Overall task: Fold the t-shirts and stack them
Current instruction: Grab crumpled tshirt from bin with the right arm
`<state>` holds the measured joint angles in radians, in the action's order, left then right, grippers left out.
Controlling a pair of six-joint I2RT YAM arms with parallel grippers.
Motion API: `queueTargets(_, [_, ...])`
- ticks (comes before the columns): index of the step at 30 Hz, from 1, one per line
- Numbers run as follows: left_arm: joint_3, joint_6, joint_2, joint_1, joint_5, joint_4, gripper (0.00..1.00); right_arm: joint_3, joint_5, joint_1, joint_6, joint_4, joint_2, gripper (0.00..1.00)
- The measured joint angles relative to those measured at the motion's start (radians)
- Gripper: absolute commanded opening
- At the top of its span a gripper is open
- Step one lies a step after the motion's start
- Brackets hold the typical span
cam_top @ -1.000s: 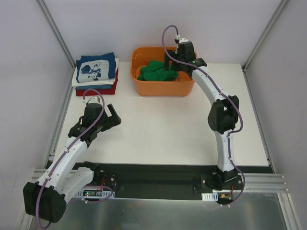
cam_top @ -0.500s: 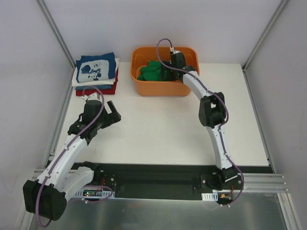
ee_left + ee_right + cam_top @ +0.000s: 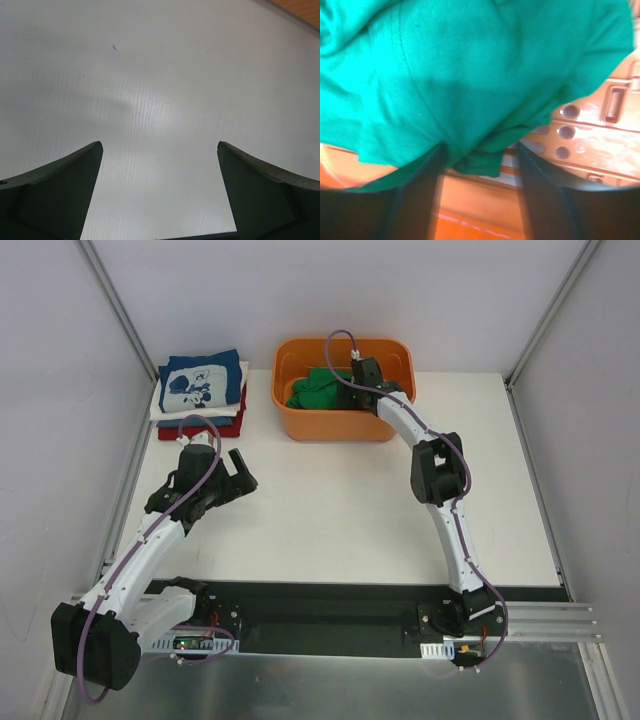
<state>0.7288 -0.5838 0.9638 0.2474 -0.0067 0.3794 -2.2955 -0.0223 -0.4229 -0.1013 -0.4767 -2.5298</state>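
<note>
**Right pincer down in tub over green shirt, left pincer wide above desk**

Top view: the orange tub [image 3: 340, 426] sits upper centre on the white desk [image 3: 330, 510]. The green t-shirt [image 3: 318, 388] lies crumpled inside it, unfolded. The right arm reaches up the frame and the right pincer [image 3: 352, 382] is inside the tub, right on the shirt.

Right wrist view: the green t-shirt [image 3: 470, 65] fills the upper frame. The right pincer [image 3: 480, 167] is part-way apart, a narrowish gap, with a fold of green cloth hanging between the fingers. The cloth touches the finger at frame left. A sliver of tub [image 3: 600, 125] floor shows beside the other finger, so the cloth is not clamped.

The folded t-shirt stack [image 3: 200, 400] is upper left on the desk, just left of the tub. The navy shirt with white print [image 3: 203, 380] is on top, then white, and red at the bottom.

The left pincer [image 3: 242, 474] is at mid-left, below the stack and well apart from it. Left wrist view: the left pincer [image 3: 160, 147] is spread wide, holding nothing, with only desk [image 3: 160, 75] under it.
</note>
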Motion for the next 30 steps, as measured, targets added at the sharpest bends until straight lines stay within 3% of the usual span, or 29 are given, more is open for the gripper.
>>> queueTargets(4, [0.0, 0.0, -0.018, 0.0, 0.003, 0.0, 0.99, 0.0, -0.019, -0.001, -0.008, 0.001, -0.004, 0.17])
queueTargets(5, [0.0, 0.0, -0.02, 0.0, 0.003, 0.0, 1.0, 0.0, -0.021, -0.002, -0.009, 0.002, -0.004, 0.01])
queueTargets(16, [0.0, 0.0, -0.031, 0.0, 0.005, 0.0, 0.99, 0.004, -0.128, 0.018, -0.047, 0.121, 0.048, 0.01])
queueTargets(24, [0.011, 0.0, -0.033, 0.0, 0.006, 0.0, 0.99, 0.09, -0.202, 0.011, -0.063, 0.292, 0.364, 0.01])
queueTargets(30, [0.013, 0.0, -0.037, 0.0, 0.006, 0.0, 0.99, 0.099, -0.228, -0.019, -0.051, 0.368, 0.509, 0.01])
